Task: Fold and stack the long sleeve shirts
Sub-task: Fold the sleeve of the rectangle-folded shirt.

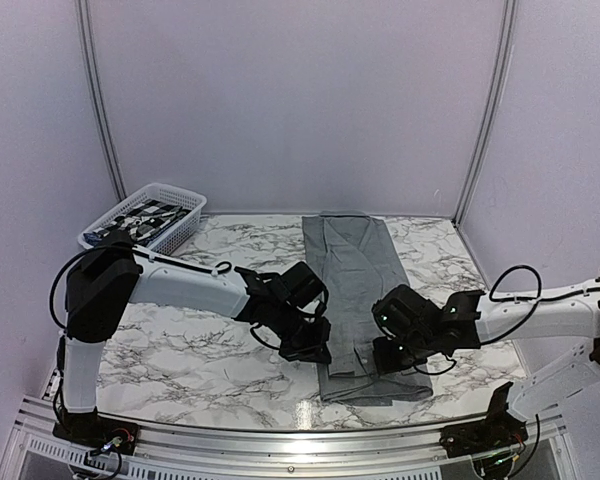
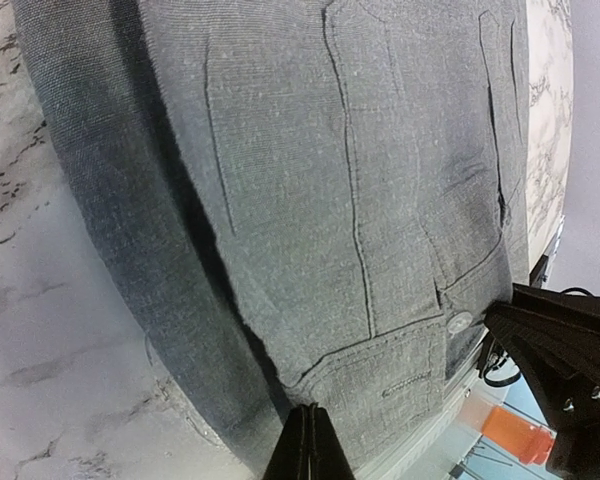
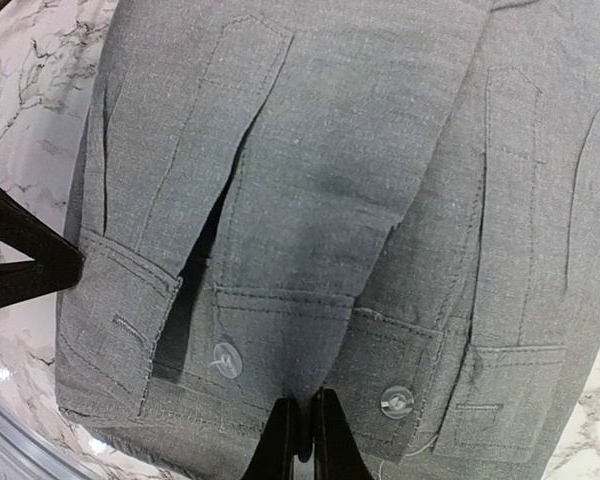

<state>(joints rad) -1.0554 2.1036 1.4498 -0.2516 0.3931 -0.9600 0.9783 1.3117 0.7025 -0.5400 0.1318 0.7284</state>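
Note:
A plain mid-grey long sleeve shirt (image 1: 355,290) lies on the marble table, folded into a long narrow strip with sleeves and cuffs laid on top. My left gripper (image 1: 310,350) is at the strip's near left edge. In the left wrist view its jaws (image 2: 310,412) are pressed together at a cuff of the shirt (image 2: 360,180). My right gripper (image 1: 395,352) is at the near right part. In the right wrist view it (image 3: 307,400) is shut with a fold of the shirt (image 3: 310,180) between its tips, between two clear buttons.
A white mesh basket (image 1: 145,218) holding patterned dark cloth stands at the back left. The shirt's near end lies close to the table's front rail (image 1: 280,440). White walls enclose the back and both sides. The two grippers are close together across the shirt.

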